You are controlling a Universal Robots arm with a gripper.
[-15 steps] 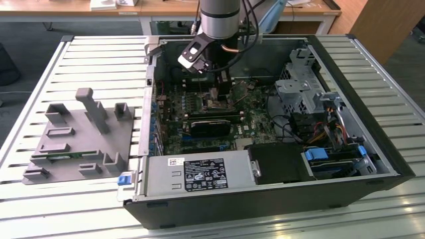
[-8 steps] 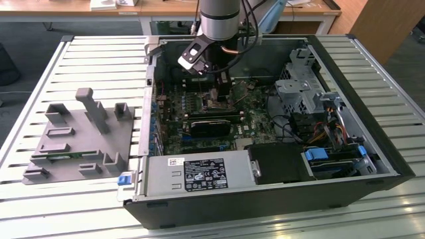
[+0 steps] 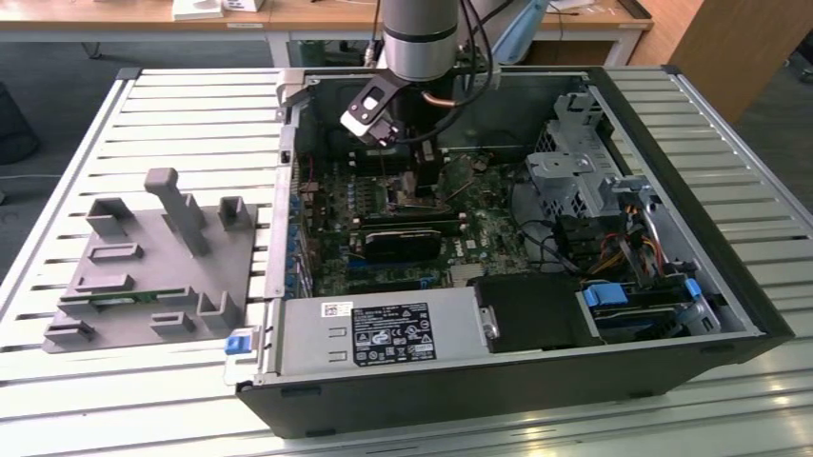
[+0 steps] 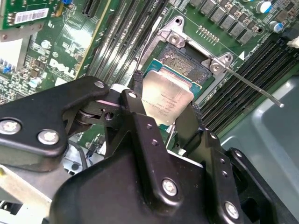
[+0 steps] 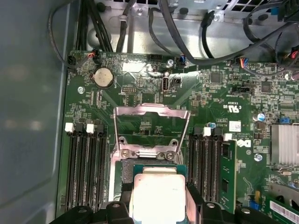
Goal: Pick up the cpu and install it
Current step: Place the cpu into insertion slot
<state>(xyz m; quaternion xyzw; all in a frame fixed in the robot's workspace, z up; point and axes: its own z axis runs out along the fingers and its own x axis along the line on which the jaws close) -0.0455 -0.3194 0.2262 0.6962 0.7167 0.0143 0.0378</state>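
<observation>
End effector clamped on the cpu, fingers on two opposite edges. Cpu sits over the open socket on the motherboard; can't tell if seated.

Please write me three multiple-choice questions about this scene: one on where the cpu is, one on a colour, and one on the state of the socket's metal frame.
1. Where is the cpu?
A) on the grey rack
B) held by the gripper above the socket
C) on the power supply

2. What colour is the motherboard?
A) red
B) black
C) green

3. How is the socket's metal frame?
A) swung open
B) clamped over the cpu
C) lying outside the case

Answers:
1 B: black fingers clasp its edges.
2 C: green shows in both wrist views.
3 A: the socket lies bare.
</observation>
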